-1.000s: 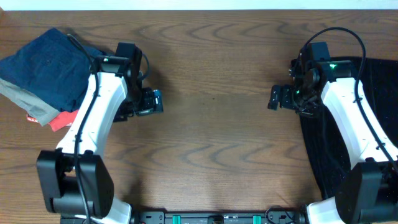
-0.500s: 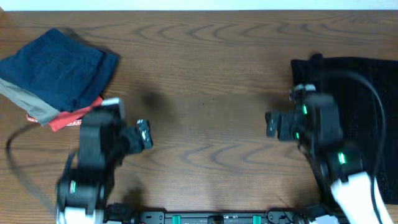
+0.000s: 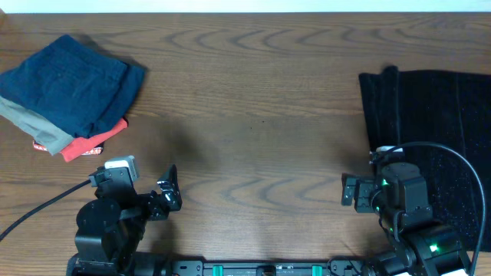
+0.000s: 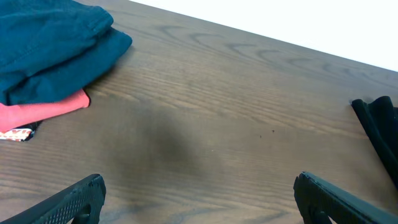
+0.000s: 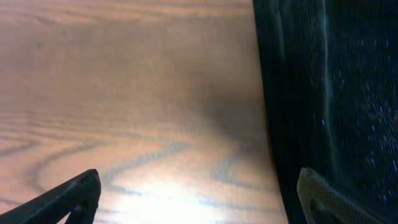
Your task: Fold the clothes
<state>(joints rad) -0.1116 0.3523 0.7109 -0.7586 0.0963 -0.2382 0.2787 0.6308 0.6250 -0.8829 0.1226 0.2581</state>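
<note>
The dark navy trousers (image 3: pixel 69 84) lie folded at the far left of the table, on top of a stack. They also show in the left wrist view (image 4: pixel 50 43). My left gripper (image 3: pixel 170 195) is open and empty near the front edge, well apart from the trousers; its fingers frame bare wood (image 4: pixel 199 199). My right gripper (image 3: pixel 349 192) is open and empty near the front edge, and its right finger hangs over the edge of the black cloth (image 5: pixel 199 193).
A grey-khaki garment (image 3: pixel 34 126) and a red one (image 3: pixel 92 142) lie folded under the trousers; the red one also shows in the left wrist view (image 4: pixel 37 115). A black sparkly cloth (image 3: pixel 433 130) covers the right side of the table (image 5: pixel 336 93).
Both arms have pulled back from mid-table toward the front edge. The left arm has left the stack's side. The garments have not moved.
</note>
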